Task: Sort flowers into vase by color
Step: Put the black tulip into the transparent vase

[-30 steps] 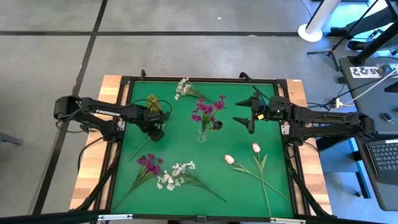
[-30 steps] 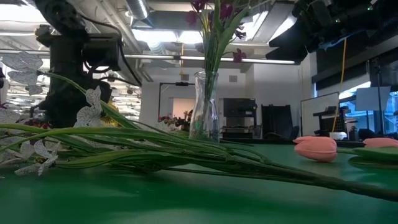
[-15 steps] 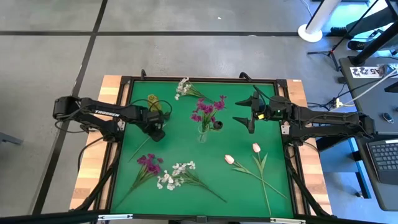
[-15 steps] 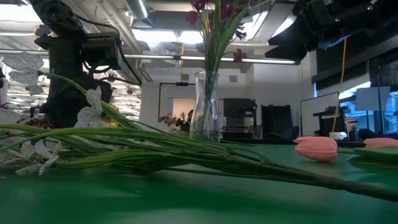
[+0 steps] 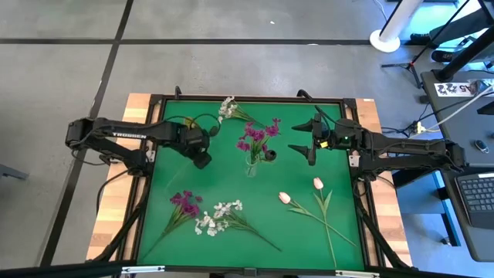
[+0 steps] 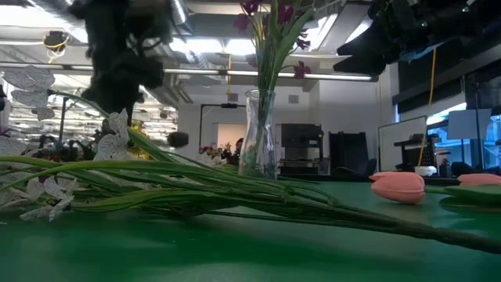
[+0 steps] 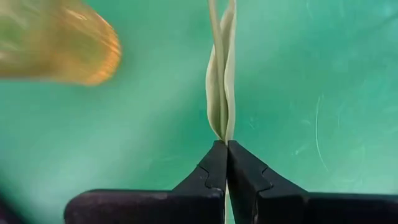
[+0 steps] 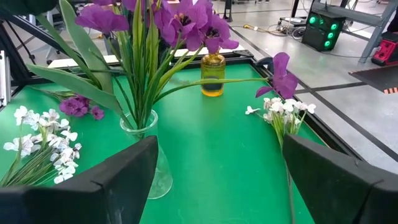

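A clear glass vase [image 5: 251, 167] [image 8: 147, 155] stands mid-table with magenta flowers [image 5: 257, 136] in it. My left gripper [image 5: 202, 160] [image 7: 226, 144] hovers left of it, shut on a pale green stem [image 7: 221, 93]; its blossom does not show. A small amber jar [image 5: 189, 123] [image 8: 212, 74] stands near the far left. A magenta spray [image 5: 184, 202], a white cluster [image 5: 220, 211] and two pink tulips [image 5: 284, 198] lie flat near the near edge. Another white cluster [image 5: 227, 108] lies by the far edge. My right gripper [image 5: 309, 144] hangs open to the right of the vase. My left gripper pinches the pale green stem [image 7: 221, 127] between its two shut fingertips [image 7: 214, 163]. The stem runs straight on from the tips, in line with the fingers. It is off the mat where I can see it; its far end leaves the wrist view.
The green mat sits inside a raised black frame [image 5: 255, 99]. A small dark round thing [image 5: 269, 155] sits right beside the vase. Bare mat [image 5: 309, 166] lies between the vase and the right arm, and more around the amber jar.
My left gripper has risen and shifted a little toward the vase and the far edge, and has closed. The thin stem that lay on the mat below it is gone from there, lifted with the gripper. My right arm has kept still.
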Available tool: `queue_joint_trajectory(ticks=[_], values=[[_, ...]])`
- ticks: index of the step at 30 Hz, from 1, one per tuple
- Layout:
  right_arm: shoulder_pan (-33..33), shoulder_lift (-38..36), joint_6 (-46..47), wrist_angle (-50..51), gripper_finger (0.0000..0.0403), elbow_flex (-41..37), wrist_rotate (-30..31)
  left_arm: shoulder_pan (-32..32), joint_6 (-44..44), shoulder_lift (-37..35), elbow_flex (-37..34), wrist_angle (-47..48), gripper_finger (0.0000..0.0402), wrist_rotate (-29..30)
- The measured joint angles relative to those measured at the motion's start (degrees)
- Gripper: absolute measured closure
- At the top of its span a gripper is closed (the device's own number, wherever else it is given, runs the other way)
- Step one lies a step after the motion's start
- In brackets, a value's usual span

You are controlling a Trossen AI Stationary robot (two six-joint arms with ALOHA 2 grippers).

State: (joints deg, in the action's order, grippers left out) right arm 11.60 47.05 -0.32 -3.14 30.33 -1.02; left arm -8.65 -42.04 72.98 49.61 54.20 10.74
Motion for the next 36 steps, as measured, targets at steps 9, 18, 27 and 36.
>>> queue_joint_trajectory(ticks=[9, 18, 27, 36], values=[[0.0, 0.0, 0.0, -0.3, 0.0059, 0.0, 0.0, 4.8, -1.2, -5.7, 15.1, 8.0, 0.0401, 9.2], [0.0, 0.0, -0.1, -6.3, 0.0059, 0.0, -1.9, 14.2, 6.5, -14.6, 18.8, -8.8, 0.0401, 20.2], [0.0, -0.5, 1.8, -31.0, 0.0059, 0.0, -15.1, 20.3, 30.2, -13.9, 18.9, -42.4, 0.0401, 21.5], [-3.0, 6.0, 9.4, -44.7, 0.0059, 1.9, -19.3, 19.4, 33.7, -4.8, 18.9, -48.9, 0.0401, 13.3]])
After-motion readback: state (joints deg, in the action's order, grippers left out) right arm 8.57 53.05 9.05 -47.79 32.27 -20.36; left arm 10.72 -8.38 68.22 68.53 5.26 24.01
